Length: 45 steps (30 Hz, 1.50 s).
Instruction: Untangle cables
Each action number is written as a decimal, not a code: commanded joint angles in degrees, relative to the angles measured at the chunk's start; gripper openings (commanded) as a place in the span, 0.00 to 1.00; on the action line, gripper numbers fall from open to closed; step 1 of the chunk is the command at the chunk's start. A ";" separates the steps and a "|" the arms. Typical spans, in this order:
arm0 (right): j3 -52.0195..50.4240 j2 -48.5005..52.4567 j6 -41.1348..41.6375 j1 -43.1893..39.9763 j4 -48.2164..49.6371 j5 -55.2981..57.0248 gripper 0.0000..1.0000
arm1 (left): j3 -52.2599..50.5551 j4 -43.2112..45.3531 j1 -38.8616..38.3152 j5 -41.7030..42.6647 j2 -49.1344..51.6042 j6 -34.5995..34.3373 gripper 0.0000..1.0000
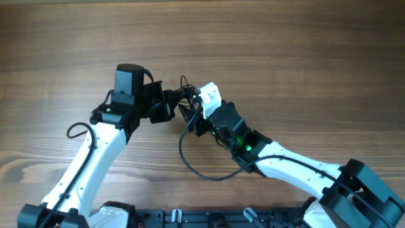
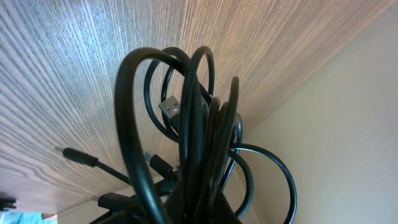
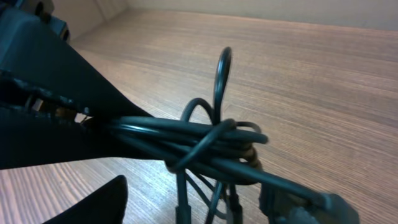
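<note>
The cables (image 2: 202,162) are glossy black plastic (one plug (image 2: 170,107) shows bright metal). The table (image 1: 285,50) is matt, grained wood.

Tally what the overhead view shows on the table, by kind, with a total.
Robot arms: 2, the left arm and the right arm
Cable bundle: 1, its dark strands too tangled to count singly
Total: 3
</note>
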 commanded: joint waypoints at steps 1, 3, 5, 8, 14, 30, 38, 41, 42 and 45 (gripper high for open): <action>0.02 1.01 -1.16 -0.28 0.39 -2.32 0.55 | 1.22 0.04 0.22 3.52 -1.09 0.26 0.04; 0.00 1.07 -1.18 -0.55 0.42 -2.29 0.38 | 1.22 0.02 0.22 4.76 -1.09 0.26 0.04; 0.02 1.07 -1.14 -1.22 0.42 -2.32 0.18 | 1.22 0.02 0.24 6.47 -1.09 0.28 0.04; 0.02 1.05 -1.05 -1.81 0.02 -2.34 0.04 | 1.22 0.04 0.42 5.62 -1.09 1.01 0.04; 0.00 -2.97 3.78 -1.79 -10.47 -15.17 0.05 | 1.22 4.11 6.40 4.46 -1.09 3.56 0.04; 0.02 -4.24 5.60 -4.50 -16.09 -16.57 1.00 | 1.22 8.76 12.07 7.34 -1.09 3.74 0.04; 0.02 -1.73 -2.64 -4.72 -0.72 -14.93 0.99 | 1.20 4.24 12.07 14.64 -1.07 3.72 0.04; 0.02 0.59 -5.62 -5.79 1.64 -14.86 0.94 | 1.22 4.31 12.07 20.20 -1.07 3.74 0.04; 0.02 0.74 -5.55 -6.43 2.34 -14.93 0.94 | 1.22 4.31 12.07 21.03 -1.09 4.04 0.04; 0.02 0.74 -5.44 -7.72 4.37 -14.97 0.90 | 1.22 4.07 12.04 22.71 -1.09 6.71 0.04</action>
